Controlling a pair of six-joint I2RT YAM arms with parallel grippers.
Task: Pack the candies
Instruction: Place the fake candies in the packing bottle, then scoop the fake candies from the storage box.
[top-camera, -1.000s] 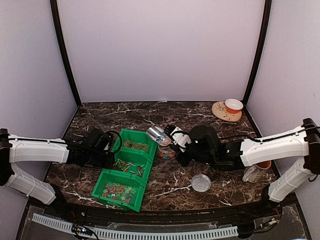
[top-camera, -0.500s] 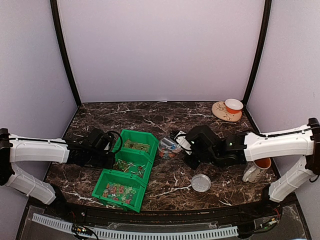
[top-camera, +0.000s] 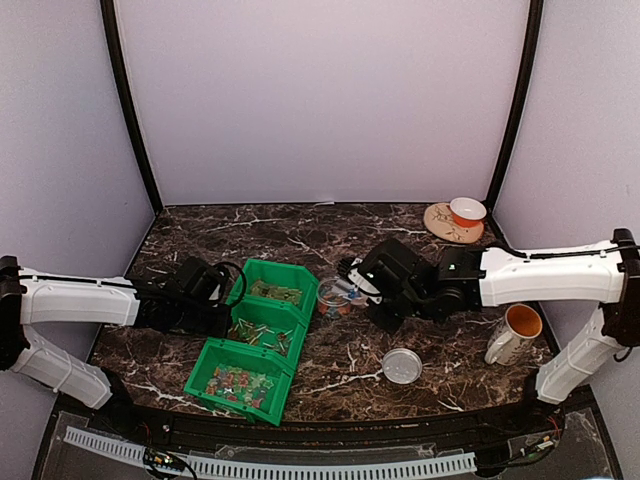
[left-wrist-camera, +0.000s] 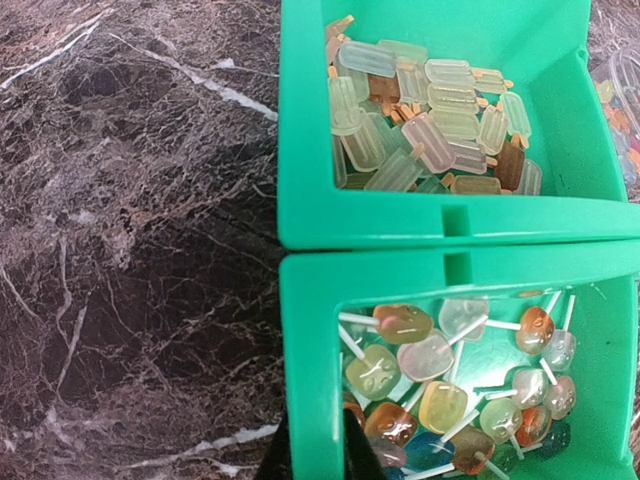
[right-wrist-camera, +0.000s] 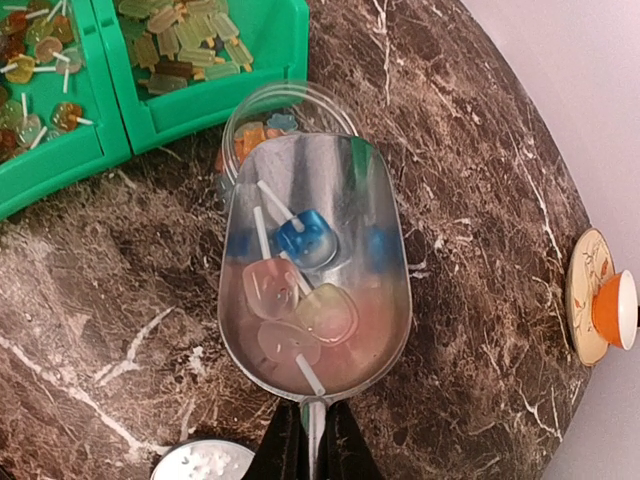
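Over the clear jar (right-wrist-camera: 243, 128), a metal scoop (right-wrist-camera: 388, 205) with a few candies (right-wrist-camera: 305, 240)

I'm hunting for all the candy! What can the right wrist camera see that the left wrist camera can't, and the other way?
Only the right wrist view: a metal scoop carrying a few lollipops, a lid, and an orange cup on a saucer. Only the left wrist view: the left gripper pinching a bin's wall. Both: the two green bins full of candies, the clear jar and the marble table.
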